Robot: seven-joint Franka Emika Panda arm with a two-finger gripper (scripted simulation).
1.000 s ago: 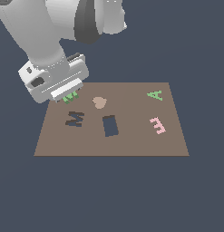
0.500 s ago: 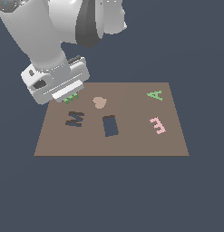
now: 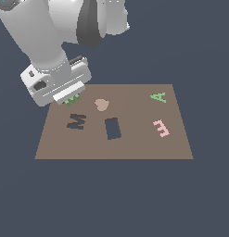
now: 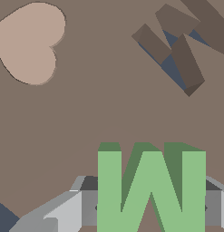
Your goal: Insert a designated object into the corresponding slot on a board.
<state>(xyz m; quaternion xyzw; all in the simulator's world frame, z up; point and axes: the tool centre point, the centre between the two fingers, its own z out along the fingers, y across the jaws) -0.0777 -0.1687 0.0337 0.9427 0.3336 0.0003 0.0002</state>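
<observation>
1. Closest thing in the wrist view: the green M (image 4: 151,190) is sitting right between the gripper (image 4: 149,208) fingers (image 4: 88,206), one grey finger on each side and touching it, so the gripper is clamping the M.
2. Next out in that same view, bare brown board (image 4: 104,108) is lying under the M. I can't tell whether the M is resting on it or just off it.
3. Further out the dark M slot (image 4: 181,50) is showing, turned at an angle to the green M and well apart from it. The tan heart (image 4: 31,43) is sitting off to the other side.
4. In the exterior view the gripper (image 3: 69,98) is hanging over the board's (image 3: 134,148) far corner on the exterior view's left, with only the green tips of the M (image 3: 71,100) peeking out below it.
5. The slot (image 3: 76,121) is lying on the near side of the gripper, empty. The heart (image 3: 101,104) is beside the gripper, and the blue rectangular cutout (image 3: 112,128) is near the middle of the board.
6. Over on the exterior view's right, the green A (image 3: 158,97) is sitting near the far edge and the pink E (image 3: 161,128) nearer the camera.
</observation>
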